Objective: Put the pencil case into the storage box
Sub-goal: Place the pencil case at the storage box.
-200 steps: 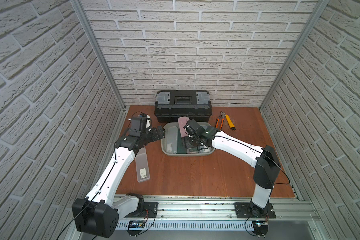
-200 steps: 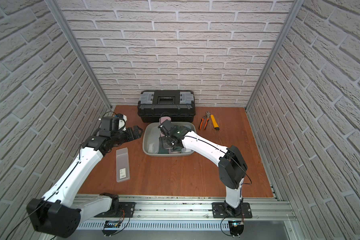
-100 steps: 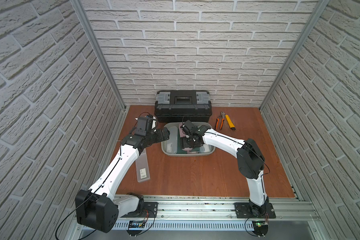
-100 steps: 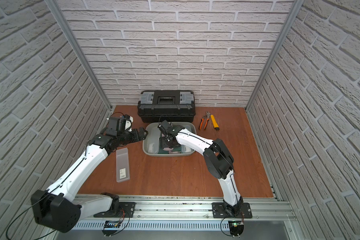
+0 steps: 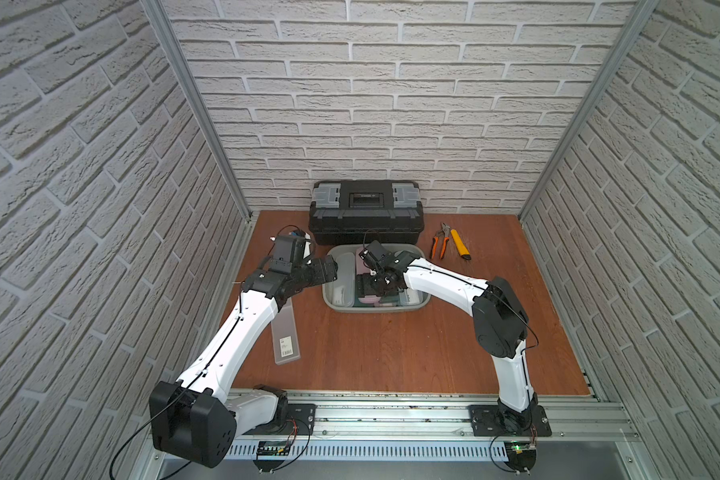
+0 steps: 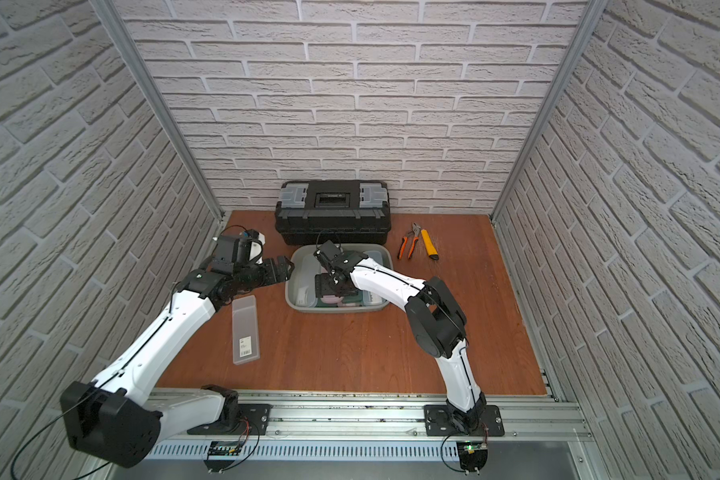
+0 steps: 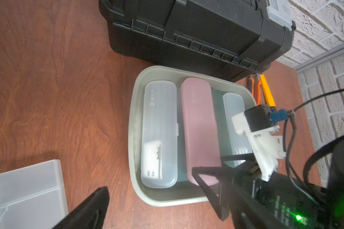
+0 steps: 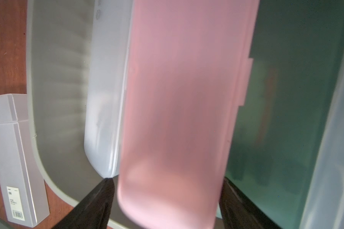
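Right gripper (image 8: pixel 167 178) straddles the pink case (image 8: pixel 183 89) inside the box (image 8: pixel 58 79), pinch uncertain; left gripper (image 5: pixel 329 269) spread. Open the right fully, then lift straight up.

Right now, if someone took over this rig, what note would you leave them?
Left claw: open, empty, beside the storage box.
Right claw: astride one end of the pink pencil case; gripping or free, cannot tell.
Pink pencil case: inside the storage box, between a white case and a green case.
Done: case is in the box.
To do: open fully, lift that claw out. A frosted case lies on the table, outside the box.
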`<action>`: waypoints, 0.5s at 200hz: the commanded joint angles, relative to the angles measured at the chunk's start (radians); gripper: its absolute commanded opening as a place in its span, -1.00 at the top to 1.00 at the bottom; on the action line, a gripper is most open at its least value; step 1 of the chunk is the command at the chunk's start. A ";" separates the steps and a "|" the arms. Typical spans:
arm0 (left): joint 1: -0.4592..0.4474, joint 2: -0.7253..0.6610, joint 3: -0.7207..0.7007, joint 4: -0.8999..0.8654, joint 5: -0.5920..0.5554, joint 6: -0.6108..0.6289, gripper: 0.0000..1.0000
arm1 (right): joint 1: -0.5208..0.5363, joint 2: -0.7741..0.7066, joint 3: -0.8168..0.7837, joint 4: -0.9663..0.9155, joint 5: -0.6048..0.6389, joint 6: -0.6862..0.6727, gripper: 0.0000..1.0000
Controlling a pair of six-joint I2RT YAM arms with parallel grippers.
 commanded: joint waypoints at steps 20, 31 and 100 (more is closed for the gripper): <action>0.052 -0.047 -0.061 0.019 0.016 0.011 -0.97 | 0.000 -0.086 0.037 0.017 0.016 -0.056 -0.70; 0.065 -0.061 -0.071 0.020 0.021 0.010 -0.97 | -0.001 -0.088 0.040 0.015 0.025 -0.068 -0.68; 0.119 -0.115 -0.120 -0.007 0.028 0.021 -0.97 | -0.046 -0.059 0.048 0.023 0.065 -0.168 -0.15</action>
